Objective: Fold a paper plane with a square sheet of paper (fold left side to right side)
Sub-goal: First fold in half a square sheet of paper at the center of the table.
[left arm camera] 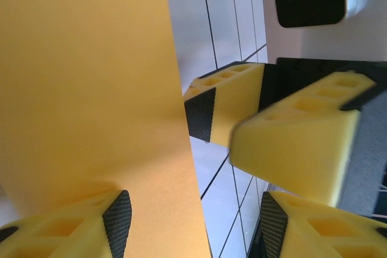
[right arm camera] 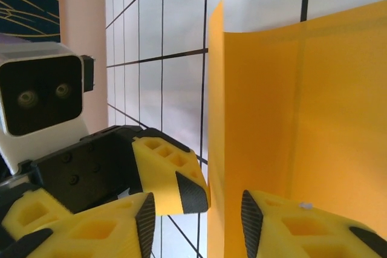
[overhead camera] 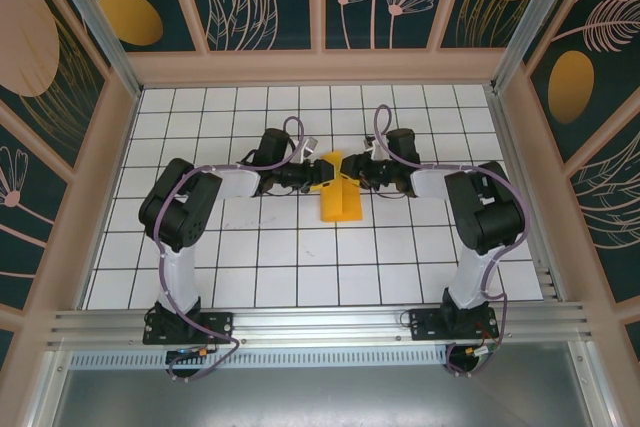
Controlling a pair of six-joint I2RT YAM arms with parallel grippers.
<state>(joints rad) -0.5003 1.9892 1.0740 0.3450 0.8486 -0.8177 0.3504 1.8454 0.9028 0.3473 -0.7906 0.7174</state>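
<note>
one orange paper sheet (overhead camera: 337, 199), left gripper (left arm camera: 193, 217) gaping around it, right gripper (right arm camera: 198, 216) part-open astride its edge, seemingly unclamped

Sheet of paper (left arm camera: 91, 89), orange-yellow, covers the left half; its free edge slants from top to bottom. Left gripper (left arm camera: 195, 217) at the bottom: 2 yellow foam fingers (left arm camera: 60, 231) with black pads, jaws well apart, the paper's edge between them, clear of both pads. Right gripper (left arm camera: 219, 126) sits just beside that edge, its nearer finger blurred. White gridded table (left arm camera: 221, 28) behind.
</note>
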